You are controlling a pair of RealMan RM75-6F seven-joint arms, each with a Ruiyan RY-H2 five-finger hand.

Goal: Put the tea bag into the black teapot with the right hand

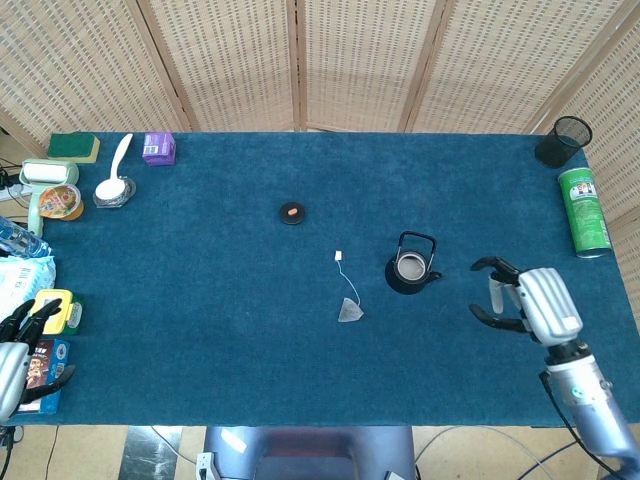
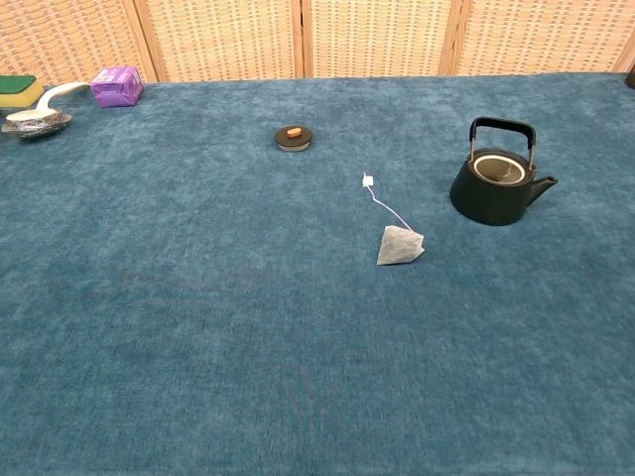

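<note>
A grey pyramid tea bag (image 1: 351, 311) (image 2: 400, 245) lies on the blue cloth near the middle, its string running up to a small white tag (image 1: 339, 256) (image 2: 367, 180). The black teapot (image 1: 409, 266) (image 2: 496, 185) stands lidless to its right, handle upright. Its black lid (image 1: 292, 213) (image 2: 293, 137) with an orange knob rests further back and left. My right hand (image 1: 522, 301) hovers open to the right of the teapot, fingers spread toward it, holding nothing. At the table's left front corner, my left hand (image 1: 22, 350) is open and empty. Neither hand shows in the chest view.
A green can (image 1: 583, 210) lies on its side and a black mesh cup (image 1: 563, 141) stands at the far right. A purple box (image 1: 158, 148) (image 2: 117, 86), a white spoon in a dish (image 1: 114, 185), a green sponge (image 1: 74, 146) and several packets lie along the left edge.
</note>
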